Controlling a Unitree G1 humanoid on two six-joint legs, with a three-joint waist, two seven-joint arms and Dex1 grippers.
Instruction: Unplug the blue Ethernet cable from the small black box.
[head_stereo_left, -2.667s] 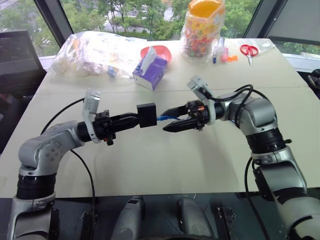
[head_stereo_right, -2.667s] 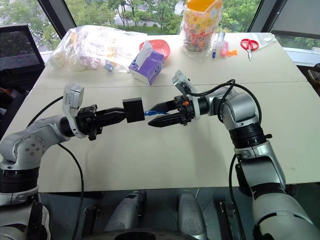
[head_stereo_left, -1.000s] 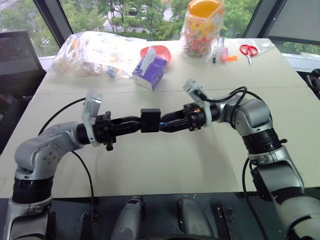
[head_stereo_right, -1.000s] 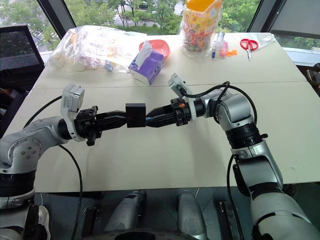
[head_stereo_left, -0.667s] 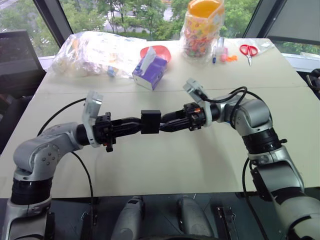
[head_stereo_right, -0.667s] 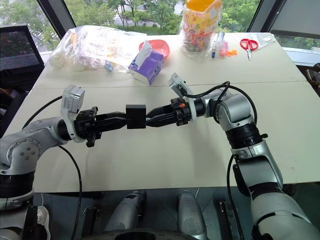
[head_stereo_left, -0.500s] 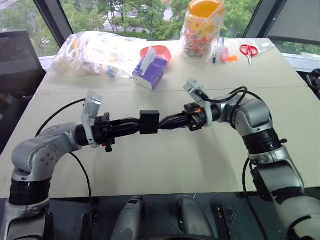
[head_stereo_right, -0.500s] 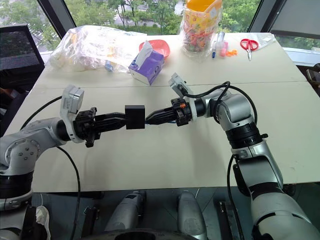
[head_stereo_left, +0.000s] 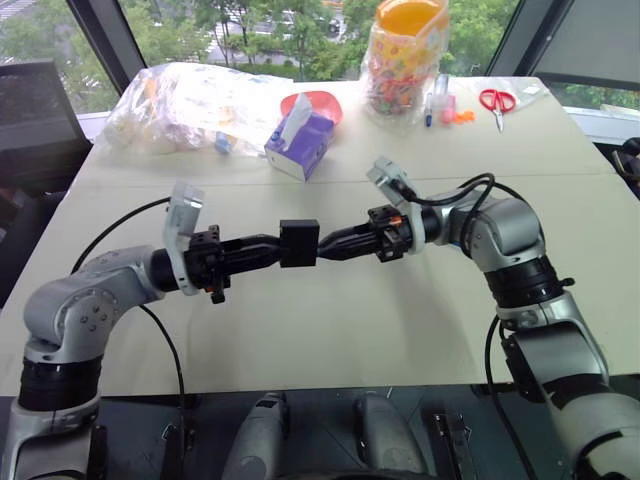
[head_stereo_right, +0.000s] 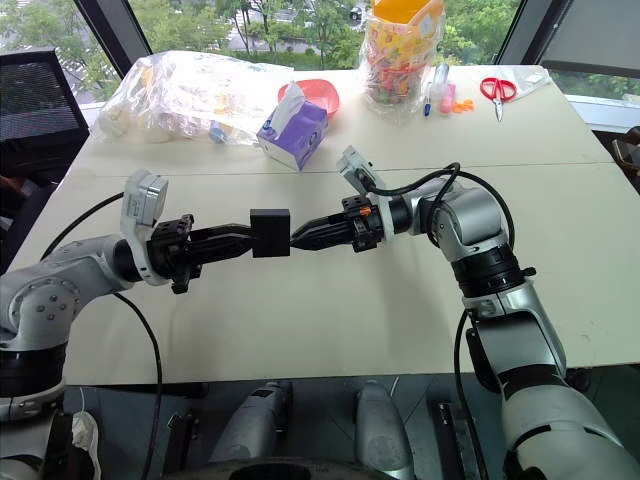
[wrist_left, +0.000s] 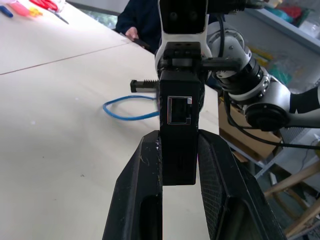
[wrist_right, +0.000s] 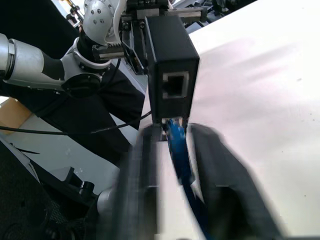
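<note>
Left eye view gave us our left gripper (head_stereo_left: 268, 247) pinching the small matte black square box (head_stereo_left: 299, 243) above the table (head_stereo_left: 330, 330), the thin blue Ethernet cable (wrist_right: 178, 150) meeting its lower edge between our right gripper's (head_stereo_left: 325, 246) fingers, grip unclear.

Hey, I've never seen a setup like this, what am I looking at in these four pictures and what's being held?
This is a humanoid robot with two arms. Two pictures look down from its head; the other two come from a camera on each wrist. The left gripper is shut on a small black box, held above a pale table. The right gripper reaches in from the other side around a blue Ethernet cable, whose plug sits at the box's lower port; the port above is empty. At the table's far side lie a purple tissue box, a plastic bag, a jar of colourful bits and red scissors.
</note>
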